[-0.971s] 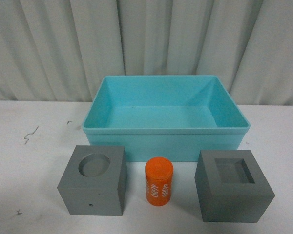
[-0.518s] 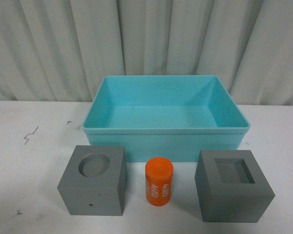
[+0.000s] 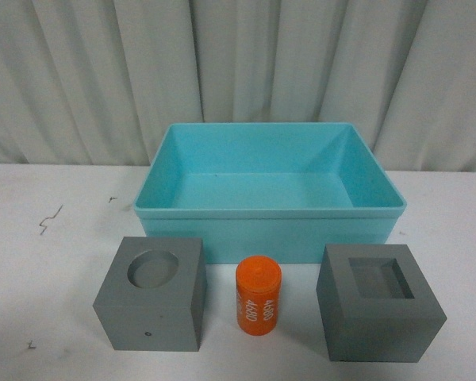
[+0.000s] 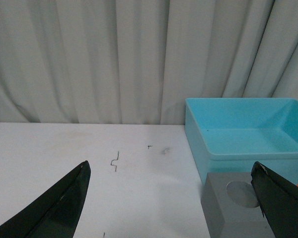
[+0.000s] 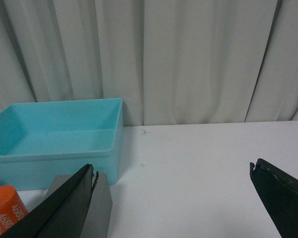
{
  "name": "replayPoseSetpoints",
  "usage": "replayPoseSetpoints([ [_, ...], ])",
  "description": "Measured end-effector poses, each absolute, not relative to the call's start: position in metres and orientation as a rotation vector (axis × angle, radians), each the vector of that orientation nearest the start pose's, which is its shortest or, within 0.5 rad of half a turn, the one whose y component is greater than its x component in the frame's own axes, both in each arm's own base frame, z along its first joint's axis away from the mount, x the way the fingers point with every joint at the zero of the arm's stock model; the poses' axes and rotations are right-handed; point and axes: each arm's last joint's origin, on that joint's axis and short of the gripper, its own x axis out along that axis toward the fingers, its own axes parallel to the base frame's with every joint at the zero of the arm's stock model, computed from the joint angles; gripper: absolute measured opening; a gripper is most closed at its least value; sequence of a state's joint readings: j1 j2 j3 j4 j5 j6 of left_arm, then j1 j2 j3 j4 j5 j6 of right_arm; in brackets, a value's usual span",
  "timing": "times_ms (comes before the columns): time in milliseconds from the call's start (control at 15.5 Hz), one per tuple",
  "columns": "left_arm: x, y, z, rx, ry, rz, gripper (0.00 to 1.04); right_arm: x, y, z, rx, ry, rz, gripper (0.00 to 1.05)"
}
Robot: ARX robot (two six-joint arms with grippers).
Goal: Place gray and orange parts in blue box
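In the front view a gray cube with a round recess [image 3: 151, 292] stands front left, an orange cylinder with white digits [image 3: 259, 294] in the middle, and a gray cube with a square recess [image 3: 379, 302] front right. The empty blue box [image 3: 270, 190] stands just behind them. No gripper shows in the front view. My left gripper [image 4: 171, 171] is open and empty over bare table, with the round-recess cube [image 4: 236, 208] by one finger. My right gripper [image 5: 173, 171] is open and empty, with the square-recess cube [image 5: 102, 206] and the cylinder [image 5: 7, 208] beside it.
A white table [image 3: 47, 262] with small dark scratch marks [image 3: 49, 218] carries everything. A pale pleated curtain [image 3: 238, 71] hangs close behind the box. The box also shows in the left wrist view [image 4: 243, 131] and the right wrist view [image 5: 54, 134].
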State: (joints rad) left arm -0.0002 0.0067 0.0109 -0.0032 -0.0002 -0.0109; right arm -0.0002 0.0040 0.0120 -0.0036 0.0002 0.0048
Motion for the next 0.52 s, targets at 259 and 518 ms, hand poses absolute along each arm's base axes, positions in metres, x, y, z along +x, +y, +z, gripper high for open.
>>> replayPoseSetpoints([
  [259,0.0975,0.0,0.1664,-0.011,-0.001,0.0,0.98,0.0972,0.0,0.1669,0.005,-0.004,0.0,0.98],
  [518,0.0975,0.0,0.1664,-0.011,-0.001,0.0,0.98,0.0972,0.0,0.167,0.005,-0.005,0.0,0.98],
])
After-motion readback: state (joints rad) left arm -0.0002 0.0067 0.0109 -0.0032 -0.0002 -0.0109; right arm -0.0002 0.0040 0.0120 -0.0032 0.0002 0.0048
